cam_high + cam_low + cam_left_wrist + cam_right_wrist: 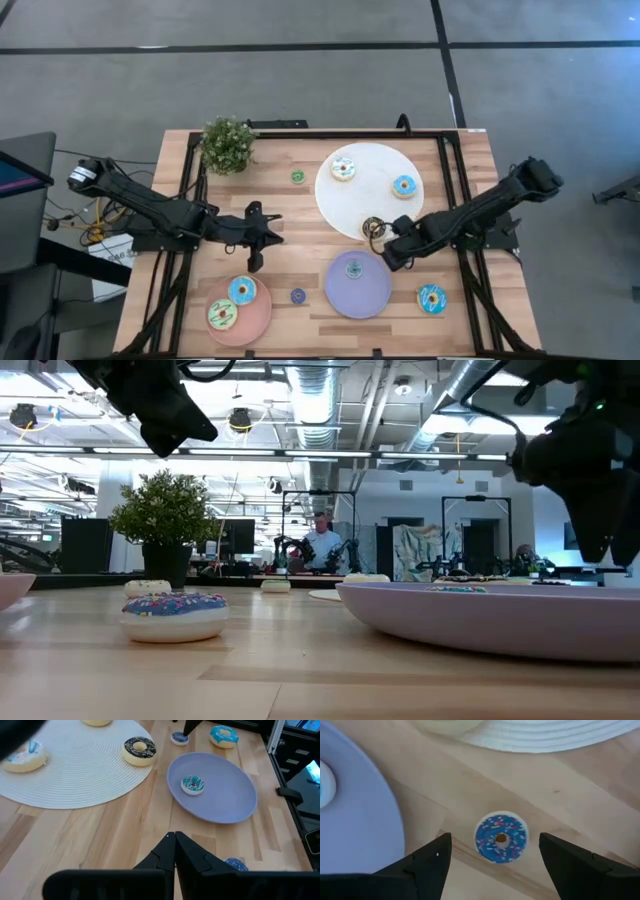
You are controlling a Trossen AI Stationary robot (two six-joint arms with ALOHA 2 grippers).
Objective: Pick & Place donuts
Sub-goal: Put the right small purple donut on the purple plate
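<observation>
While hovering wide open as the right tool [381, 243], with the tiny blue donut [500, 838] on the tabletop [560, 795] just ahead between its fingers, seemingly lining up a pick: next, descend squarely, then close gently.

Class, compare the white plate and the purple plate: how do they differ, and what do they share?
The white plate is larger than the purple plate. The white plate has ringed ridges; the purple plate is smooth. The white plate carries three larger donuts, the purple plate one tiny donut. Both are round and lie flat on the table.
</observation>
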